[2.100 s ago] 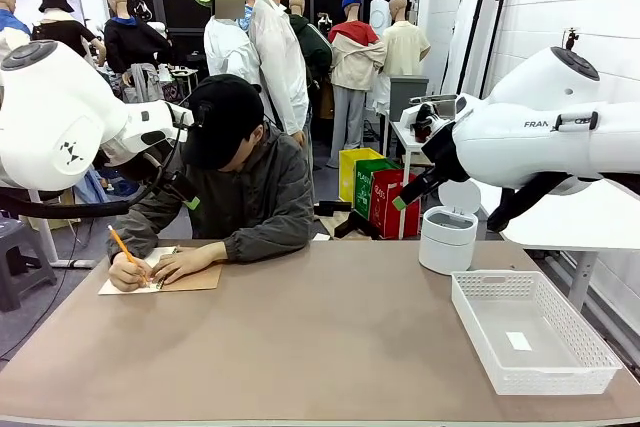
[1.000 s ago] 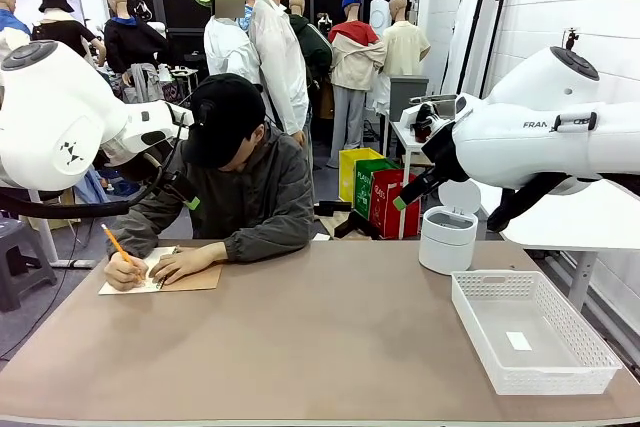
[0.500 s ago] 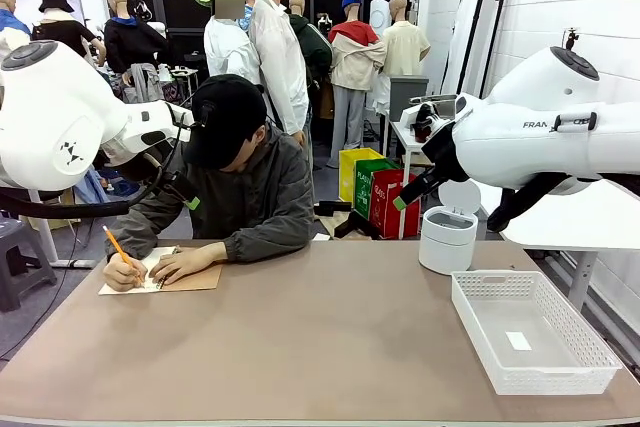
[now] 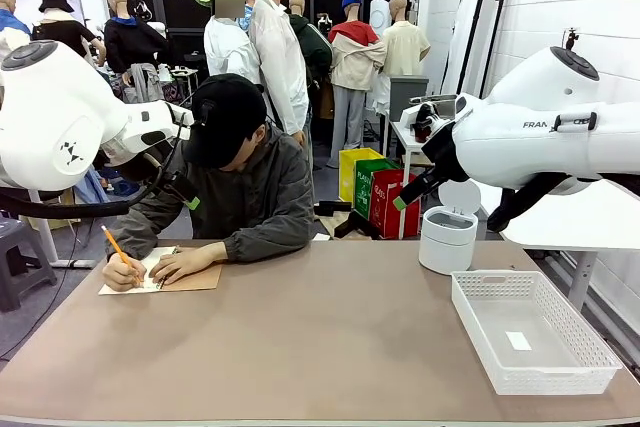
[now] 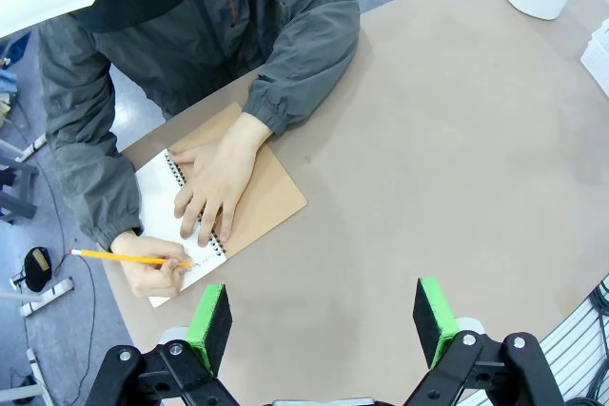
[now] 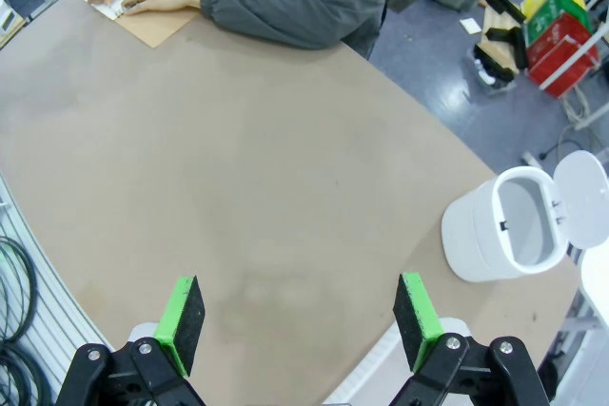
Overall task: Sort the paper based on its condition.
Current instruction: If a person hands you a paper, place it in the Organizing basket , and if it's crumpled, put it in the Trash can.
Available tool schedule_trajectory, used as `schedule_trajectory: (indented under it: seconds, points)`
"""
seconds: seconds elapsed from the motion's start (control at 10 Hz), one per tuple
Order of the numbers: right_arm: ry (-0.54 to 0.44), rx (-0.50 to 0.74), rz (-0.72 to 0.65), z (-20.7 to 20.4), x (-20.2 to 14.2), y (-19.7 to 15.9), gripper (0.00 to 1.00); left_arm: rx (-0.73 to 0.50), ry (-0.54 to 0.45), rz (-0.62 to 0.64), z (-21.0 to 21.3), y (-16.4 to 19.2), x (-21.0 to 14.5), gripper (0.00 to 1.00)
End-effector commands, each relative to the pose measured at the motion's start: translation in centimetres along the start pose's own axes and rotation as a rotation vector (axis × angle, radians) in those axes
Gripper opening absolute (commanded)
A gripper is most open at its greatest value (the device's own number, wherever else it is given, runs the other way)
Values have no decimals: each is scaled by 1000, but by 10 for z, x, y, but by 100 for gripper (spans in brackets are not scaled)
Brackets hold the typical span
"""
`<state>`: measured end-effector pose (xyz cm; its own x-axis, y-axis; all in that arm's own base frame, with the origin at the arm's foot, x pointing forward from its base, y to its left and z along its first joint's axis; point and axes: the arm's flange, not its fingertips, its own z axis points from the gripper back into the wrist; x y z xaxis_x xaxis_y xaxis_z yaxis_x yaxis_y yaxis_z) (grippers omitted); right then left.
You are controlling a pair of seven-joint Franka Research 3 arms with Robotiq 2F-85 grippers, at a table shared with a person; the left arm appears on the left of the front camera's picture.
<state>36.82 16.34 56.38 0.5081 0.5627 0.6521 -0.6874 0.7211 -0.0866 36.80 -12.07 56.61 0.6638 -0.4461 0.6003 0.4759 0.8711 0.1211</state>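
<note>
Left pincer (image 5: 322, 325), right pincer (image 6: 297, 319): both agape

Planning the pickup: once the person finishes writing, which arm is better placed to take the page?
Probably the left: the left hand, open, hangs near the notebook where the person is writing with a pencil. The right hand, also open, sits across the table from it, nearer the white bin.

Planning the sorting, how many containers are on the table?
2: a white mesh basket at the robot's right near edge, and a round white bin, lid open, just beyond it.
</note>
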Motion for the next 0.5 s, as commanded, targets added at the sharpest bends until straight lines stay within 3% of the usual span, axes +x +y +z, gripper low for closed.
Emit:
schedule_trajectory:
  seconds: [0.0, 0.4]
  points:
    - [4, -6, 1, 0, 0, -1, 100, -2, 6, 1, 1, 1, 1, 100]
    - [4, -6, 1, 0, 0, -1, 100, -2, 6, 1, 1, 1, 1, 100]
